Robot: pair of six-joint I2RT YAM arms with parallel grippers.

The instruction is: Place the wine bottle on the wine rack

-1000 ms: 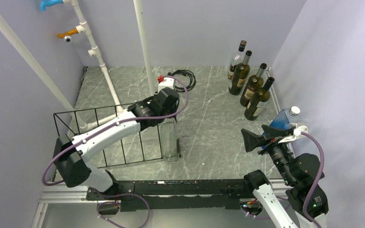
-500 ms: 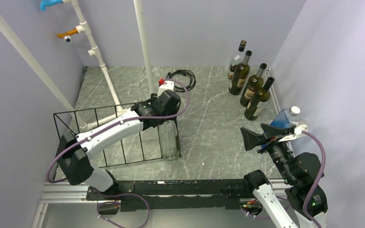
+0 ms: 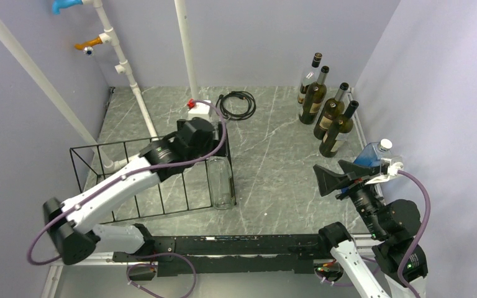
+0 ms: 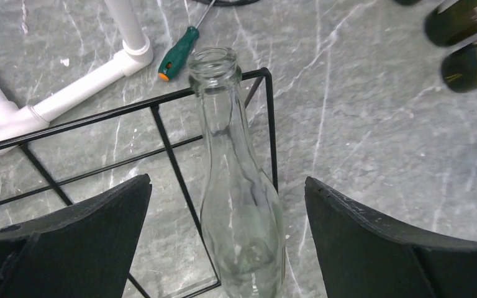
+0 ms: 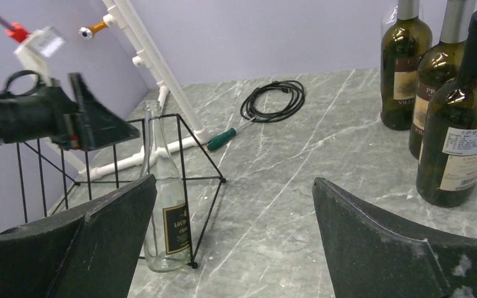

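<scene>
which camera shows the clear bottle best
Left wrist: the clear bottle fills the centre, mouth to lower body, at the end of the wine rack. Right wrist shows it smaller, with its label; top view, small from above.

We record a grey marbled surface (image 3: 273,143) carrying a black wire wine rack (image 4: 99,118), a clear wine bottle (image 3: 222,183) upright at its right end, three dark bottles (image 3: 329,118) and a clear one far right, a coiled cable (image 3: 237,103), a screwdriver (image 4: 177,53) and white pipes (image 4: 87,87).
</scene>
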